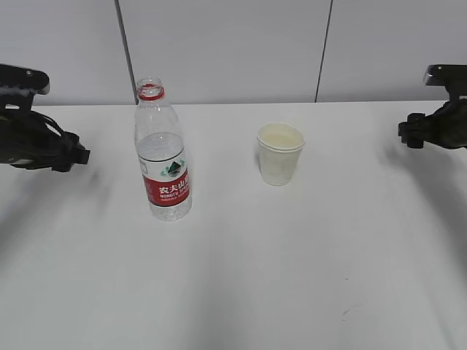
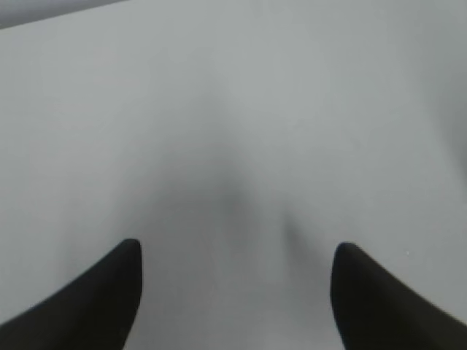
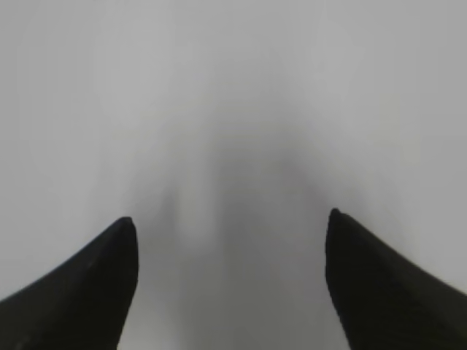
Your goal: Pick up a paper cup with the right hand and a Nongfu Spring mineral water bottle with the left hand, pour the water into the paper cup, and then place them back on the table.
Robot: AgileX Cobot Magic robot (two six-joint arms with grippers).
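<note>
1. Nongfu Spring mineral water bottle (image 1: 163, 153) stands upright on the white tabletop (image 1: 241, 277), left of centre in the exterior view. Its mouth is uncapped, with a red neck ring just under the rim and a red-and-white label around the lower body.
2. Water (image 1: 158, 148) fills the bottle to roughly the shoulder; the neck above that line looks clear and empty.
3. Paper cup (image 1: 279, 154) stands upright to the right of the bottle, a little farther back, well apart from it. Its mouth faces up and the cream inside shows; whether any liquid sits in it cannot be told from this angle.
4. Left gripper (image 1: 69, 154) hangs at the far left edge of the exterior view, above the tabletop and well apart from the bottle. In the left wrist view its two black fingers (image 2: 87, 310) stand wide apart, with only bare white tabletop (image 2: 233, 131) between them.
5. Right hand (image 1: 412, 133) sits at the far right edge of the exterior view, well apart from the cup. In the right wrist view its black fingers (image 3: 84, 295) are likewise spread, holding nothing, over plain tabletop (image 3: 233, 109).
6. Small dark scuff marks (image 1: 351, 310) lie on the near right part of the tabletop.
7. Behind the tabletop runs a pale panelled wall (image 1: 226, 44) with dark vertical seams.
</note>
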